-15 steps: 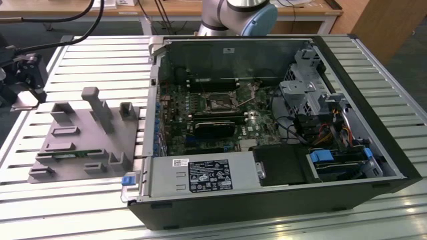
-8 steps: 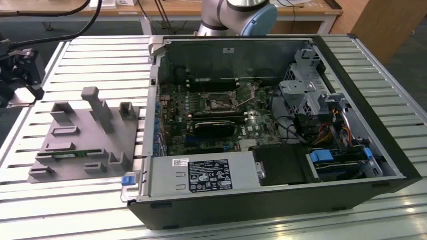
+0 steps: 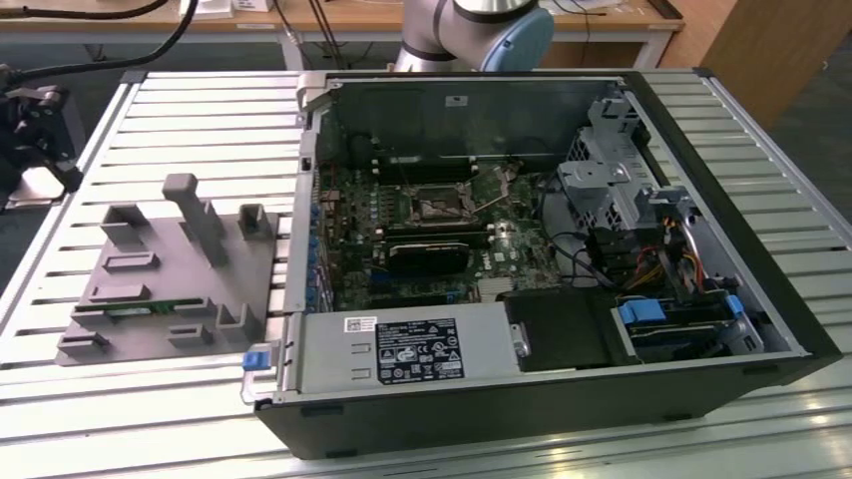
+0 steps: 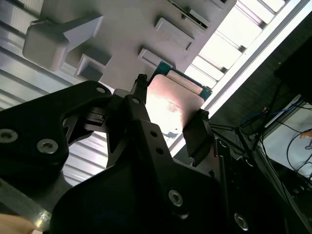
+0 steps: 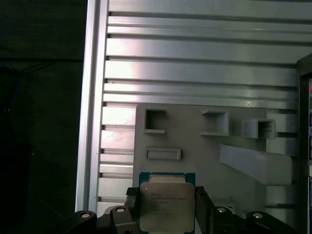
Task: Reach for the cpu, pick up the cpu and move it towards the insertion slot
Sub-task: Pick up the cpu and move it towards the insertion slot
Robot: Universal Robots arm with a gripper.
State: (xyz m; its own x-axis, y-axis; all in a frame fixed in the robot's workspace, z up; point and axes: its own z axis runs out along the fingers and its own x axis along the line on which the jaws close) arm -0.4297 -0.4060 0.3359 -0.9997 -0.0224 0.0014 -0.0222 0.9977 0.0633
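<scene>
The cpu (image 5: 165, 202), a flat silver square with a green rim, sits between my gripper's (image 5: 166, 201) two black fingers, which press on its opposite edges. In the second wrist view the cpu (image 4: 170, 100) hangs in my gripper (image 4: 169, 109) over the edge of the grey fixture (image 4: 131, 29) and the slatted table beneath. The insertion slot (image 3: 437, 208), a dark square socket with a metal frame, lies on the green board inside the open computer case (image 3: 560, 389).
The grey fixture (image 3: 160, 269) with upright blocks stands on the slatted metal table (image 3: 200, 110) at the exterior view's left, beside the case. Inside the case are a black card (image 3: 426, 254), a drive cage (image 3: 606, 195) and cables (image 3: 665, 249). The arm's base (image 3: 480, 30) rises behind.
</scene>
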